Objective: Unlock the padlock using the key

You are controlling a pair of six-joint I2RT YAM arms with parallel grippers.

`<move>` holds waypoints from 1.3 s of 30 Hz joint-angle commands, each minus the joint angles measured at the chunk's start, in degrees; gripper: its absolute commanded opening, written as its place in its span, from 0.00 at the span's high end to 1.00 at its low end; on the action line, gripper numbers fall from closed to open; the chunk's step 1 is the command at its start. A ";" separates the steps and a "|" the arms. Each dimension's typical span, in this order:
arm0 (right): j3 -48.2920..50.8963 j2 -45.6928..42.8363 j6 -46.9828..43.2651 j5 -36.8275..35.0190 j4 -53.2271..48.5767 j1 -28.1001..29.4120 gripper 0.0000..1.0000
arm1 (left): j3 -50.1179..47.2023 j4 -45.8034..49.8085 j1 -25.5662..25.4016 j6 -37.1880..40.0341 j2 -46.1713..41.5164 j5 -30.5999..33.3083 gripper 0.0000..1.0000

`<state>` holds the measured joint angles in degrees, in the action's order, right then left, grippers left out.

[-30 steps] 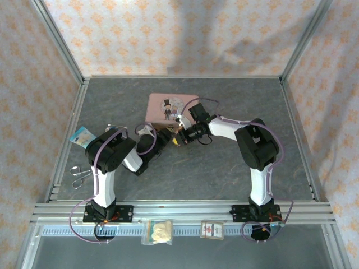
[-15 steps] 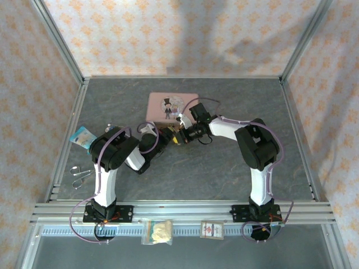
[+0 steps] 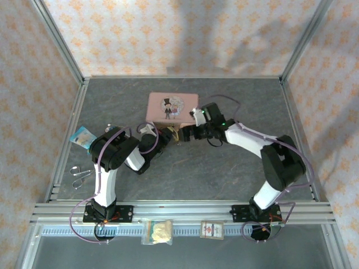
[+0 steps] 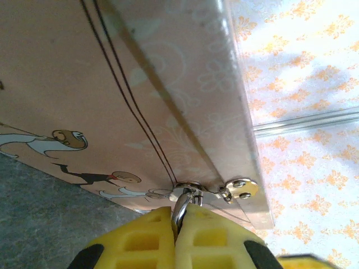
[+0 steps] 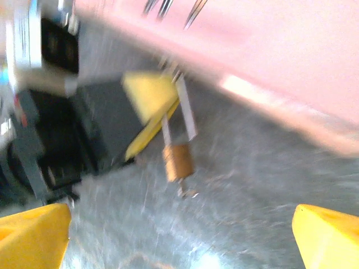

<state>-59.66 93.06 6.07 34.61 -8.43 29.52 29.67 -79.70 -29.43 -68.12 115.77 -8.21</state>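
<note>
The tiny brass padlock (image 5: 178, 161) hangs by its thin silvery shackle (image 4: 180, 204) from the loop on the pink tin (image 3: 172, 106). In the blurred right wrist view, a small silvery key (image 5: 185, 190) sticks out of the padlock's underside. My left gripper (image 4: 178, 216) is shut on the shackle, its yellow fingers (image 4: 143, 238) pressed together just below the tin's loop. My right gripper (image 5: 179, 241) is open a short way back from the padlock, with nothing between its fingers (image 5: 33, 235). From above, the left gripper (image 3: 170, 135) and the right gripper (image 3: 187, 134) face each other in front of the tin.
The tin's own round silvery clasp (image 4: 241, 188) sits just right of the loop. Scissors (image 3: 79, 175) and a small blue packet (image 3: 83, 136) lie at the table's left edge. Two small packets (image 3: 157, 230) rest on the front rail.
The right arm swung its elbow out to the right, and its gripper drew back a little from the padlock. The left gripper closed on the shackle and kept its place.
</note>
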 commanded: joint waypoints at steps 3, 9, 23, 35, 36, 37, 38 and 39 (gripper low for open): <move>-0.29 -1.01 13.14 -16.67 4.58 -4.84 0.00 | -1.66 -3.24 0.15 -1.40 0.00 2.76 1.00; -2.34 4.99 19.01 -17.82 12.25 -4.90 0.00 | -3.27 -6.70 0.00 -5.40 0.65 7.68 1.00; -4.38 12.31 24.93 -20.08 21.13 -1.25 0.00 | -4.10 -8.45 -2.35 -10.37 0.54 21.76 1.00; -6.64 18.10 31.12 -29.10 16.94 1.47 0.00 | -6.73 -10.49 -2.74 -12.65 -0.54 29.47 1.00; -6.11 17.95 31.16 -29.69 16.48 1.49 0.00 | -6.86 -10.64 -2.73 -12.79 -0.62 30.14 1.00; -5.42 17.65 31.16 -30.43 16.30 1.48 0.00 | -6.90 -10.62 -2.74 -12.97 -0.75 31.01 1.00; -4.71 17.34 31.15 -31.02 16.01 1.44 0.00 | -7.03 -10.56 -2.74 -13.05 -0.86 31.86 1.00; -4.17 16.98 31.20 -31.51 15.80 1.45 0.00 | -7.13 -10.37 -2.71 -13.17 -1.12 32.54 1.00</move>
<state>-66.52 110.93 36.18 9.80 10.90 31.31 23.77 -87.26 -32.27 -79.72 116.25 17.47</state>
